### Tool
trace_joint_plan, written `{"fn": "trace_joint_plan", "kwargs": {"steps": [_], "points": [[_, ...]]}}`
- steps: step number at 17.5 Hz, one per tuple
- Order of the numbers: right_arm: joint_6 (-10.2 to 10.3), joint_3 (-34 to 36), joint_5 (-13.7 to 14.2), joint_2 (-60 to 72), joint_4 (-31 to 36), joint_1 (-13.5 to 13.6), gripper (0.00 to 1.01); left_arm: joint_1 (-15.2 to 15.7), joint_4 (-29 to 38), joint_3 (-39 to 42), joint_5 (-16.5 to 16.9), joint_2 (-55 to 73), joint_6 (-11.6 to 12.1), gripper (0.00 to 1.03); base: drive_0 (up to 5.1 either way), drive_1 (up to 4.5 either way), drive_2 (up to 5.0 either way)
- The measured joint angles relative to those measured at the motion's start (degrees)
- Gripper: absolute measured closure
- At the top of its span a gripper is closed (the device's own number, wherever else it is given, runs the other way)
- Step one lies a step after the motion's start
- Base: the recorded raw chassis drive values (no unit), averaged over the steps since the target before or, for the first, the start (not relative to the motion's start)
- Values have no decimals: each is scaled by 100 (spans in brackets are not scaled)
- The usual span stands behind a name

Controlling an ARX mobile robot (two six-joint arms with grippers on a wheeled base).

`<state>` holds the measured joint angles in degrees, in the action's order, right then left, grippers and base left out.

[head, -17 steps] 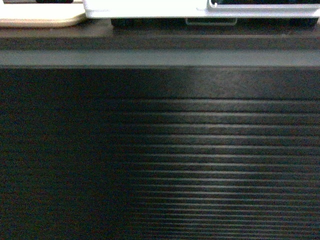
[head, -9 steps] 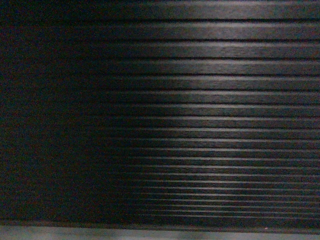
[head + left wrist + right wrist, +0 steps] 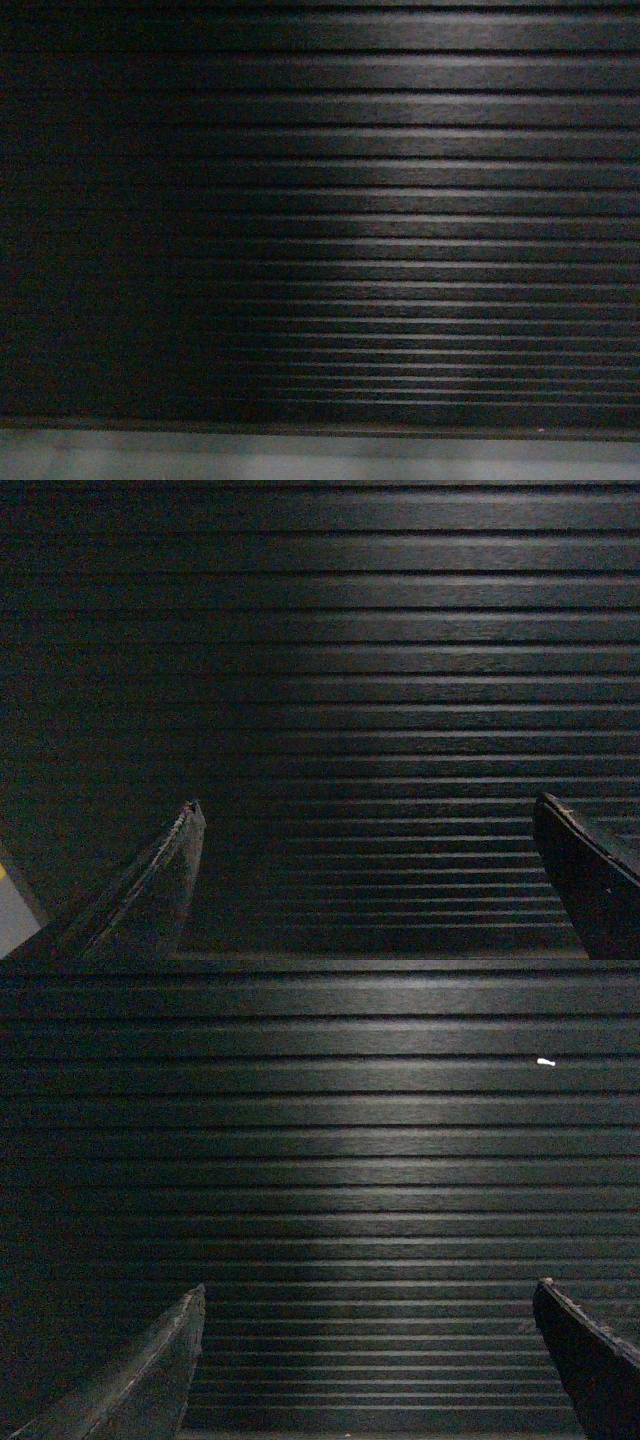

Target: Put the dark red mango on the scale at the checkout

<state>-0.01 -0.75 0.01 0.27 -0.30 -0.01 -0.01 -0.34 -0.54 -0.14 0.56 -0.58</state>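
The checkout [image 3: 400, 200] fills everything the robot's head looks at: its ribbed black front panel from edge to edge, with a pale grey strip of floor [image 3: 320, 458] along the bottom. A second ago that same view still caught the counter's top lip with the white scale and a beige tray peeking in above; half a second ago the gaze had already dropped to the ribs, and now it sits a touch lower again. To my eye that means the robot is facing the counter but looking well below where the scale stands, so the placing cannot be judged from here. The dark red mango is nowhere in any view. The wrist cameras add what the head lacks: the left gripper [image 3: 370, 880] spread wide with nothing between its fingers, and the right gripper [image 3: 370, 1360] likewise parted and empty, both aimed at the ribbing. Only the right wrist view shows a tiny white fleck [image 3: 545, 1061] on one rib.
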Motion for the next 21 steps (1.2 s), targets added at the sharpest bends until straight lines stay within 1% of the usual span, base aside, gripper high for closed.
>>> {"fn": "trace_joint_plan", "kwargs": {"steps": [21], "points": [[-2, 0, 0, 0, 2, 0, 3, 0, 4, 0, 11, 0, 0, 5, 0, 0, 0]]}}
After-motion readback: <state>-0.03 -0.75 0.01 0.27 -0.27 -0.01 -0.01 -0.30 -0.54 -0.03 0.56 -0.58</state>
